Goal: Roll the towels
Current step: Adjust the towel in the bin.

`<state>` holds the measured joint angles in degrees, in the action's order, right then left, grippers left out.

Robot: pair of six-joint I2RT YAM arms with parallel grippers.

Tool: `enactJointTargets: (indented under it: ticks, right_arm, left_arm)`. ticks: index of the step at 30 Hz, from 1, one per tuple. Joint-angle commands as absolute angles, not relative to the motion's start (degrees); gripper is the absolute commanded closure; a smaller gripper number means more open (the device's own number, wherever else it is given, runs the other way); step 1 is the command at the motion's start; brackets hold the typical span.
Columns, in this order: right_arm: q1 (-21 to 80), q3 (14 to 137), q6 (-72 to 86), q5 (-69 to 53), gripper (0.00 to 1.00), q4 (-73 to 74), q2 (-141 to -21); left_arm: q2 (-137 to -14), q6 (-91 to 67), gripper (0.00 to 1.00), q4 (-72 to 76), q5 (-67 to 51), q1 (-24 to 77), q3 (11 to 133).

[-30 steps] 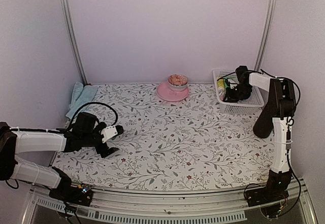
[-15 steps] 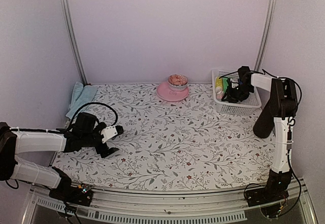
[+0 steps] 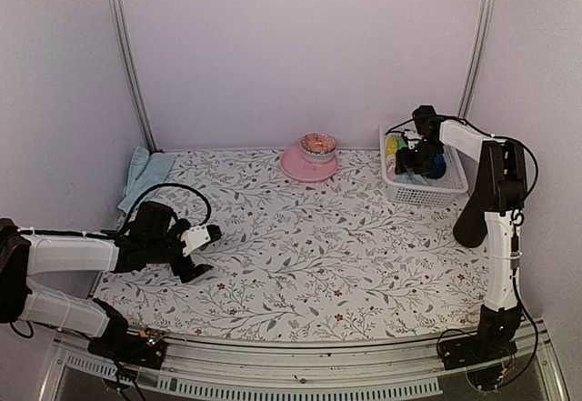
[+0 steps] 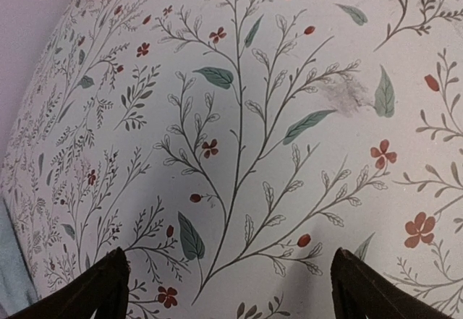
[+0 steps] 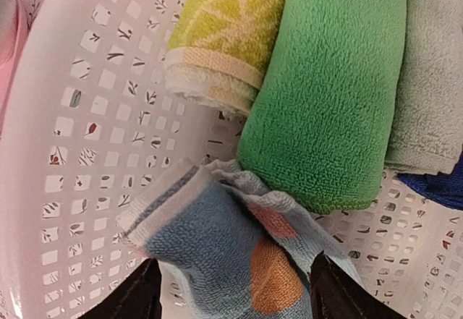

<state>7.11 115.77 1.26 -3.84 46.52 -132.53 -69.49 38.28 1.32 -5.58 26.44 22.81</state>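
Observation:
A small stack of pale blue towels (image 3: 145, 172) lies flat at the table's far left corner. My left gripper (image 3: 207, 254) (image 4: 231, 290) hovers low over the flowered tablecloth, open and empty, well short of that stack. My right gripper (image 3: 420, 160) (image 5: 231, 290) reaches down into the white basket (image 3: 427, 192). Its jaws are spread wide on either side of a rolled blue towel with orange spots (image 5: 217, 254) that rests on the basket floor. Beside that roll lie a green roll (image 5: 325, 95), a yellow lemon-print roll (image 5: 224, 30) and a grey roll (image 5: 430, 66).
A pink plate (image 3: 305, 166) with a small patterned bowl (image 3: 318, 144) on it stands at the back centre. The perforated basket wall (image 5: 94, 116) closes in on the right gripper. A dark blue cloth (image 5: 434, 185) shows at the right edge.
The right gripper's jaws have spread apart, letting go of the blue spotted roll in the basket, and the wrist has lifted slightly. The left arm has not moved.

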Motion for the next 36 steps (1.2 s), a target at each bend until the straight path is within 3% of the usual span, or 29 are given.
enactJointTargets:
  ticks: [1, 7, 13, 21, 27, 30, 36]
  right_arm:
    - [9.3, 118.3, -3.7, 5.3, 0.25, 49.9, -129.3]
    - [12.6, 118.0, -9.7, 9.0, 0.24, 53.5, -127.0]
    - [14.1, 115.6, -12.4, 13.2, 0.44, 54.3, -126.8]
    - [14.1, 111.3, -10.1, 13.4, 0.52, 52.3, -125.8]
    - [16.4, 101.5, -7.4, 13.5, 0.29, 41.5, -114.0]
    - [18.9, 97.7, -7.2, 15.7, 0.04, 37.8, -108.0]
    - [26.4, 91.7, -5.3, 21.0, 0.01, 31.1, -98.3]
  left_arm:
    - [-70.0, 37.8, 0.03, 1.8, -5.7, 25.8, 22.8]
    - [-69.8, 37.8, 0.03, 1.8, -5.6, 25.8, 22.7]
    - [-69.3, 37.9, 0.03, 1.8, -5.6, 25.8, 22.4]
    - [-69.1, 37.5, 0.03, 2.3, -4.6, 25.6, 22.9]
    - [-70.1, 34.1, 0.03, 2.5, -1.7, 19.1, 29.2]
    - [-73.2, 31.7, 0.03, 0.7, -1.0, 14.0, 36.1]
    - [-86.4, 26.0, 0.03, -3.7, 8.0, 6.9, 53.5]
